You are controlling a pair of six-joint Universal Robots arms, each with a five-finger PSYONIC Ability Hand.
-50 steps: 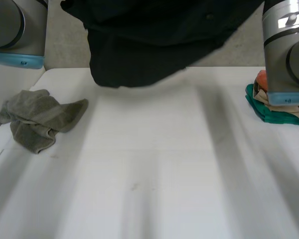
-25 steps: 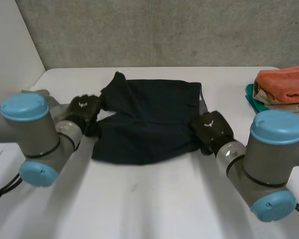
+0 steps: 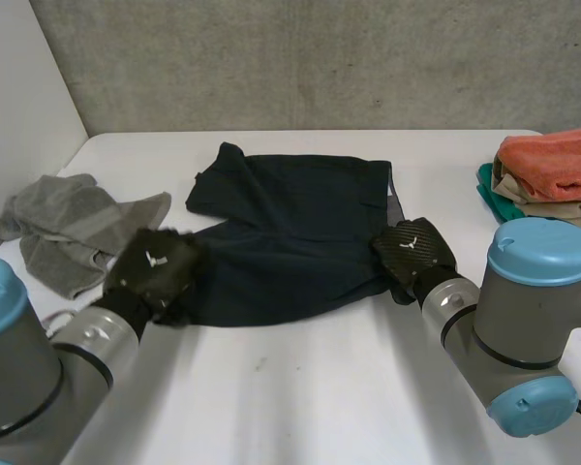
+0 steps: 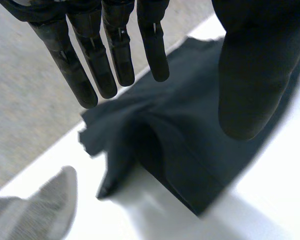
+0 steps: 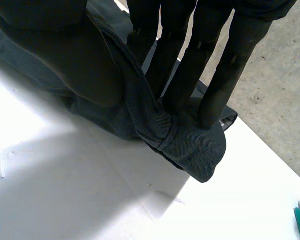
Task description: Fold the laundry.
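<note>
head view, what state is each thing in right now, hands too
dark shorts: lying mostly flat on the table, right edge bunched
left hand: open, fingers straight, over the shorts' near left corner
right hand: pinching the shorts' right edge
grey cloth: crumpled, unfolded
stacked laundry: folded, orange piece on top

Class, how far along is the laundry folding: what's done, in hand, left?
Done: a folded stack sits at the table's right edge. In hand: the dark shorts lie spread, unfolded; the right hand pinches their right edge, the left hand is open over their near-left corner. Left: folding the shorts and the crumpled grey cloth.
</note>
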